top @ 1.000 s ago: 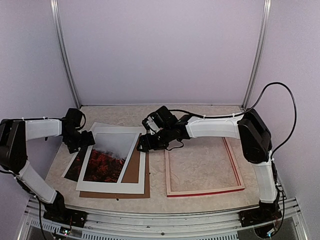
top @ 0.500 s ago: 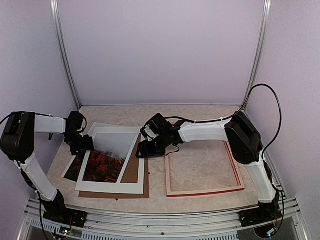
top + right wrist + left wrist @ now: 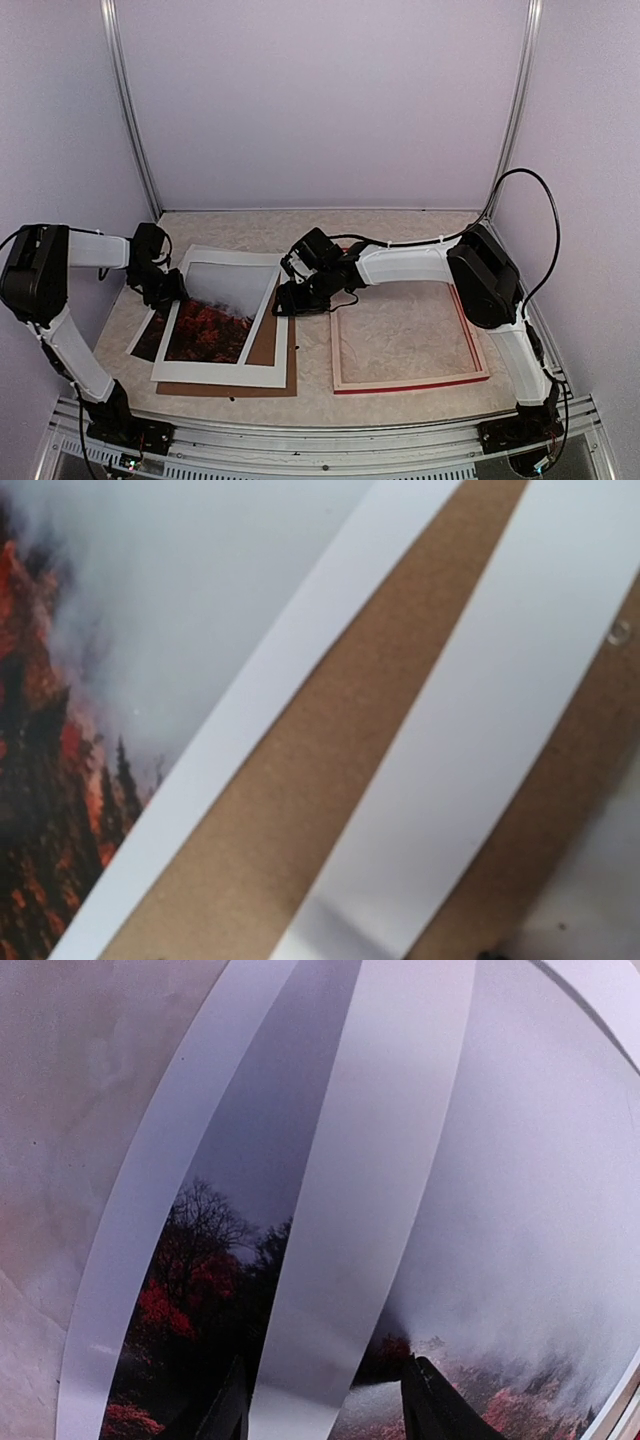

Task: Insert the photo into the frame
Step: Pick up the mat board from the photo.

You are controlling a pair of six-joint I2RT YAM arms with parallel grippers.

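Beige tabletop [image 3: 420, 232] is carrying the photo [image 3: 205, 328] under a white mat [image 3: 222, 375] at left, frame [image 3: 410, 384] lying apart at right, left gripper [image 3: 325, 1392] straddling a mat strip, jaws apart, right gripper [image 3: 287, 297] hovering beside, opening unclear.

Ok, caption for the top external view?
Left gripper and right gripper low over the stacked white mat, photo and brown backing board; the frame lies alongside, holding no photo.

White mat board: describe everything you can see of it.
The white mat board is a thin card rectangle with a rectangular window. It lies on the table's left half, over the photo and the brown backing board, both showing through the window. The left gripper straddles its left strip near the far corner; the right gripper is at about the middle of its right strip; contact is unclear.
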